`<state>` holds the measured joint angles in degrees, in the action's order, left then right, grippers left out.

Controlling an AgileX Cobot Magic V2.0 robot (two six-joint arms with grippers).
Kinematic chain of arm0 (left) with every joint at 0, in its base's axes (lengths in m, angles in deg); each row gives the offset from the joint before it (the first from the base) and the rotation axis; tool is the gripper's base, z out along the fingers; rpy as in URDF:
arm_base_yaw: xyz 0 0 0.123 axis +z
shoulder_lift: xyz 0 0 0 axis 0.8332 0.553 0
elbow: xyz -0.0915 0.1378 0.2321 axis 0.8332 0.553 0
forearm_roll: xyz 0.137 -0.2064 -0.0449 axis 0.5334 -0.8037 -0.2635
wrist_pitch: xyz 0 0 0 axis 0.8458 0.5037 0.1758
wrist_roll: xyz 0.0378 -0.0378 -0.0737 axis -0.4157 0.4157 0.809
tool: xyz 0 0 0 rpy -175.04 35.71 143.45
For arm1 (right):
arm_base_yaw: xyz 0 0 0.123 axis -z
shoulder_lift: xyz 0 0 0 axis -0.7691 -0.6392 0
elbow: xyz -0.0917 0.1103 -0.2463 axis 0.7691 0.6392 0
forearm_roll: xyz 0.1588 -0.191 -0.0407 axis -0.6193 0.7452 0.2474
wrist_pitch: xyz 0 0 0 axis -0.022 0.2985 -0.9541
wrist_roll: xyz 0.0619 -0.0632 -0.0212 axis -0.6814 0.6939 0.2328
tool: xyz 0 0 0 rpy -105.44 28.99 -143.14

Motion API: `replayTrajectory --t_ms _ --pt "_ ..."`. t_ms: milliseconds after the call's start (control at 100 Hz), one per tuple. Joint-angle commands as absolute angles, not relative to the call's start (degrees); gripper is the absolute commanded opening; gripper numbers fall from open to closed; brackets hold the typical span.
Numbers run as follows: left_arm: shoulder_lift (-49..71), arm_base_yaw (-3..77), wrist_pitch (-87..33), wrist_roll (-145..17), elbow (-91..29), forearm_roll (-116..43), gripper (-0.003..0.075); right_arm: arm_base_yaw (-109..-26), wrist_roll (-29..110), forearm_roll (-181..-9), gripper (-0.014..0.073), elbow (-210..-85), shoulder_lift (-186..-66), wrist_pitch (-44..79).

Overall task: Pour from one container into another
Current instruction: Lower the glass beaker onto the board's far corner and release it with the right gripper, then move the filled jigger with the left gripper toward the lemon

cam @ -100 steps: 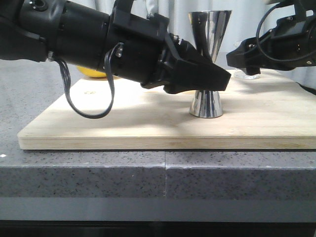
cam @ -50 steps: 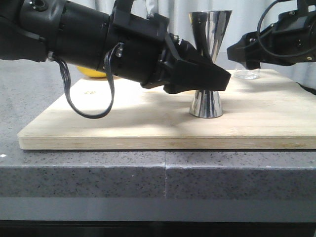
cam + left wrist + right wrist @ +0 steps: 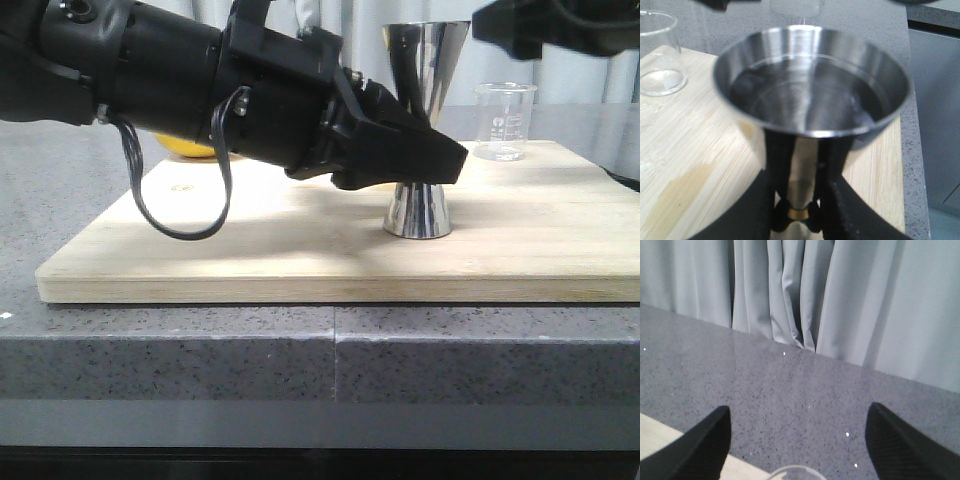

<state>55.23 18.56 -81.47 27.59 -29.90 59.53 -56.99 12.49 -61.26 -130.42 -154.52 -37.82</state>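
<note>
The left gripper (image 3: 425,160) clamps the steel jigger (image 3: 422,120) at its gold-banded waist, steadying it upright on the wooden board (image 3: 250,240). The glass beaker (image 3: 503,121) stands free at the far right, seemingly empty. Above it, the right gripper (image 3: 797,440) spreads wide.

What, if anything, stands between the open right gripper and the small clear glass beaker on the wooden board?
Nothing visible does. The right gripper hangs open above the small clear glass beaker, whose rim shows between its fingers in the right wrist view. The tall steel jigger, clamped by the left gripper, stands off to the side.
</note>
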Motion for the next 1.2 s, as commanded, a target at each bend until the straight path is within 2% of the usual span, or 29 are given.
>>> replayTrajectory --t_ms 0,410,870,1190 --pt "52.08 18.9 -84.65 28.06 -31.68 57.31 -0.0021 -56.76 12.19 -62.2 0.0507 -131.96 -149.76 -42.75" --pt "52.08 23.85 -87.02 28.06 -31.68 57.31 -0.0021 -56.76 12.19 -62.2 0.0507 -131.96 -138.01 -38.22" --pt "51.13 24.59 -86.69 28.06 -31.68 58.46 -0.0021 -56.76 12.11 -62.2 0.0507 -131.96 -137.01 -35.79" --pt "51.08 28.78 -86.77 28.06 -31.68 58.86 -0.0021 -56.83 10.15 -61.7 0.0507 -131.96 -137.01 -35.79"
